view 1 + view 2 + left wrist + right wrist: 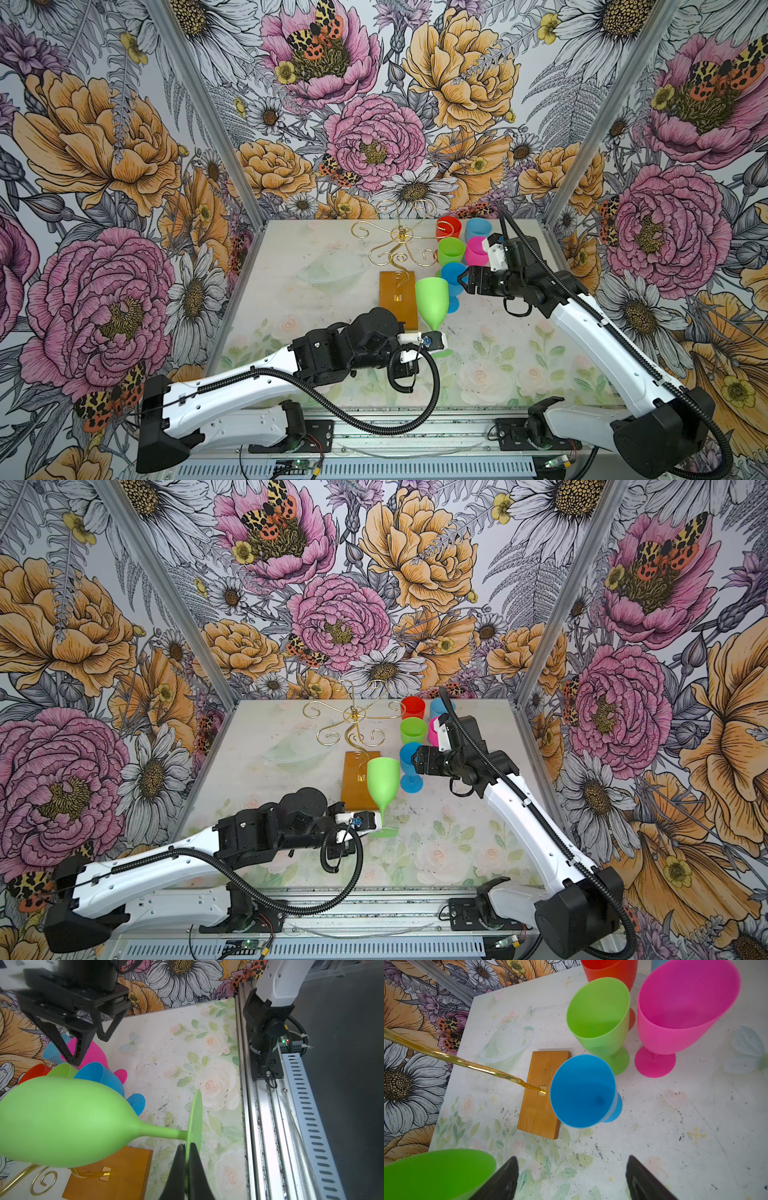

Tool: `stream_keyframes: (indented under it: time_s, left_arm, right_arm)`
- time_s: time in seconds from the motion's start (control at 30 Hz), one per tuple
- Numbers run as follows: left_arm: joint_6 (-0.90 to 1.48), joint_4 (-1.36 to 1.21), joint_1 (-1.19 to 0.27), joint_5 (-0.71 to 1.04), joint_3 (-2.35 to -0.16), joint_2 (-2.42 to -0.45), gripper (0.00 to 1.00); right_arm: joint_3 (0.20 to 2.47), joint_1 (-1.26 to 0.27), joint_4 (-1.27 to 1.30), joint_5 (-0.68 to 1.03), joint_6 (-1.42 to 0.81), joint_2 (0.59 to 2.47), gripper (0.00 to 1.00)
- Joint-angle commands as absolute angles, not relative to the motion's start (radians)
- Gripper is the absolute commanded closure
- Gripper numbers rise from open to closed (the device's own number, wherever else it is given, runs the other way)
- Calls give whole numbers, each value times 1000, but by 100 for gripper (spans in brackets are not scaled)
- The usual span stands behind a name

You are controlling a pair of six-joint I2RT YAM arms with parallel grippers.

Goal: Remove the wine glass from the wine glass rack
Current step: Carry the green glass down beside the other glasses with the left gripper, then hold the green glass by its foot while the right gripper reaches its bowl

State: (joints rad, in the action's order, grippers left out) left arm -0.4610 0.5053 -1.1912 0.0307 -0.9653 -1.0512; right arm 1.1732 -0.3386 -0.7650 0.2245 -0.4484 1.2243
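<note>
Matte green wine glass (432, 297) hangs clear of the gold-wire wine glass rack (402, 238).
The left gripper (187, 1169) pinches its thin disc foot beside the rack's amber base (395, 303). The right gripper (572, 1157) is spread wide above a blue goblet (583, 1091).

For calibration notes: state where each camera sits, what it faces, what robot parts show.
Top views: high in front, looking down over the table; left arm, right arm, wine glass rack and green wine glass show in both.
Left wrist: on the left arm, facing the right arm; left jaws shut on the green wine glass's foot, right jaws open.
Right wrist: on the right arm, looking down at the blue glass and rack base; right jaws show.
Shared: both wrist views show the green wine glass and rack base.
</note>
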Motion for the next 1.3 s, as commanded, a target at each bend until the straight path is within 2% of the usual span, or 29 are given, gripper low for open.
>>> stream_keyframes:
  time_s: [0.0, 0.3, 0.5, 0.67, 1.0, 1.27]
  left_arm:
    - [-587, 472, -1204, -108, -942, -1065, 100]
    - [-773, 446, -1288, -394, -898, -1135, 100]
    - [-936, 318, -1322, -552, -808, -1142, 100]
    - [-1040, 228, -1351, -613, -749, -1140, 100]
    - [-1219, 100, -1372, -696, -686, -1156, 100]
    - [-1385, -67, -1373, -758, -614, -1179, 100]
  right_arm:
    - [1223, -331, -779, 244, -431, 1242, 19]
    - [1291, -331, -815, 252, -408, 1259, 22]
    - [1338, -330, -840, 262, -373, 1272, 23]
    - [1377, -331, -848, 373, -362, 1285, 26]
    - [1439, -333, -884, 519, -342, 1309, 38]
    - [1454, -333, -926, 580, -324, 1334, 48]
